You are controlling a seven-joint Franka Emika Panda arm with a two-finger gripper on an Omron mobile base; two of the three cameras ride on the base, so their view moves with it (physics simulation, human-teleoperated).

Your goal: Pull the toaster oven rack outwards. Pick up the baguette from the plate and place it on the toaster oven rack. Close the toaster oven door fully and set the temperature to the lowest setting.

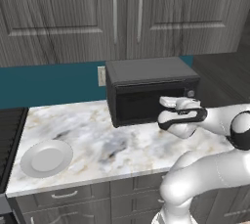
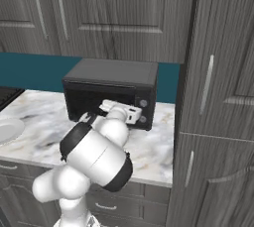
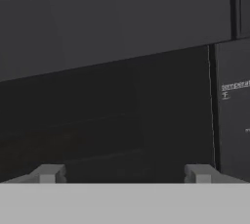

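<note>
1. Gripper (image 3: 125,174), jaws spread wide and empty, faces the toaster oven (image 1: 151,91) at the counter's back edge.
2. Toaster oven door (image 2: 101,102) appears shut; the temperature step looks to be in hand, so the next move calls for reaching a knob (image 2: 143,103) on the right front.
3. Arm stretches forward, wrist level.
4. Plate (image 1: 46,158) sits bare near the counter's front-left corner.

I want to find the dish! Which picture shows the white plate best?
The left base view: the whole round white plate sits in plain sight on the marble counter, left of the toaster oven. The right base view catches just about half of it at the left edge. The hand view looks at the oven's dark front.
</note>
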